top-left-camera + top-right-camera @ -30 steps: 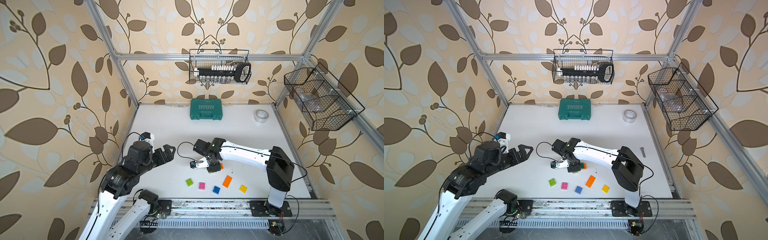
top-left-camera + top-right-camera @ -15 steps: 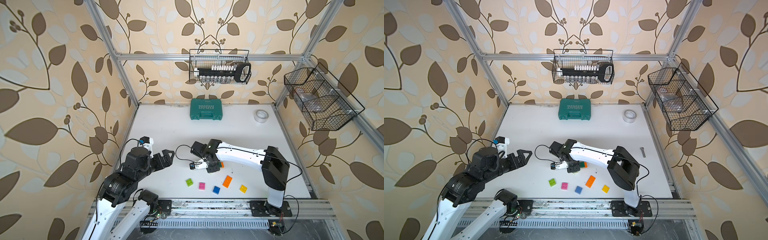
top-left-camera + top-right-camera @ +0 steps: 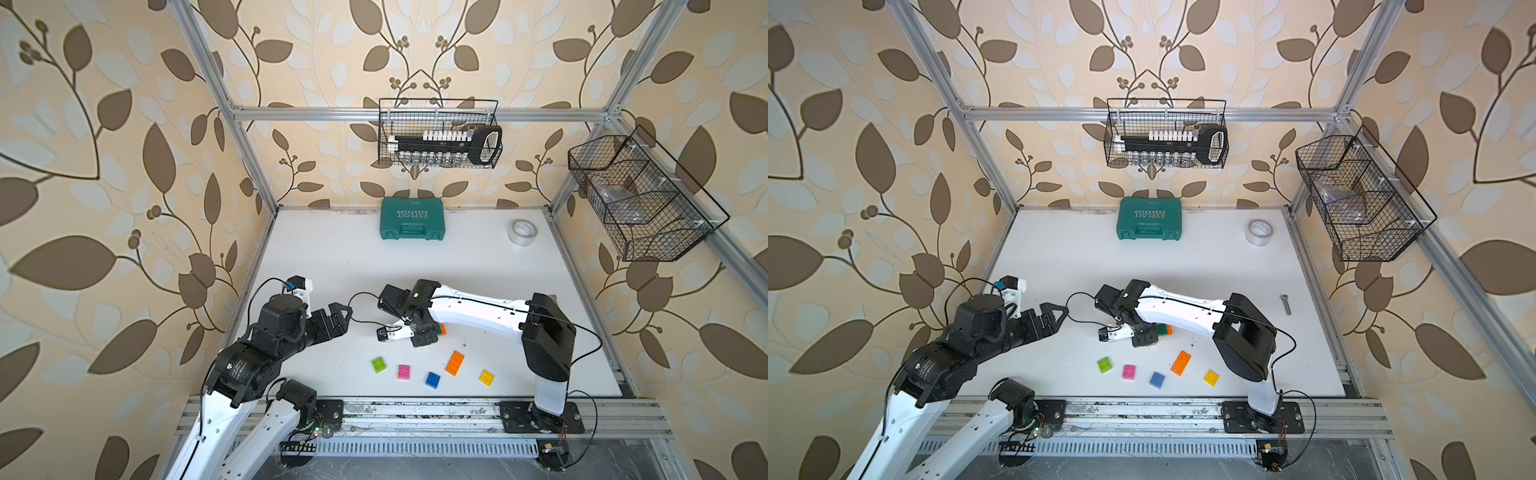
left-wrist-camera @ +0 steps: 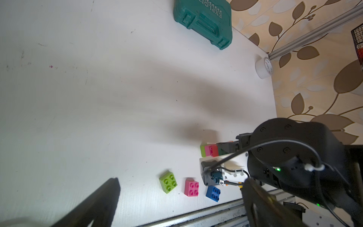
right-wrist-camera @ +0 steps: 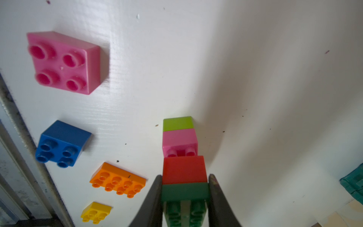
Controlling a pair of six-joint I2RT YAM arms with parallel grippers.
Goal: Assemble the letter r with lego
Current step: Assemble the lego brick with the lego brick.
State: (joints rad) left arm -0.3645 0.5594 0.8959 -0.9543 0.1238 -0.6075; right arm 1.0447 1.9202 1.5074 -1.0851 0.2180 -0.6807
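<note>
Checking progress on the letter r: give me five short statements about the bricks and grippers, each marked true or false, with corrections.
1. The right gripper is shut on the dark green brick of a stack. True.
2. The left gripper holds the blue brick. False: it is open and empty; the blue brick lies on the table.
3. The long orange brick lies loose on the table, studs up. True.
4. The teal tool case is open. False: it is shut, by the back wall.
5. The loose lime brick sits on top of the loose pink brick. False: they lie side by side, apart.
</note>
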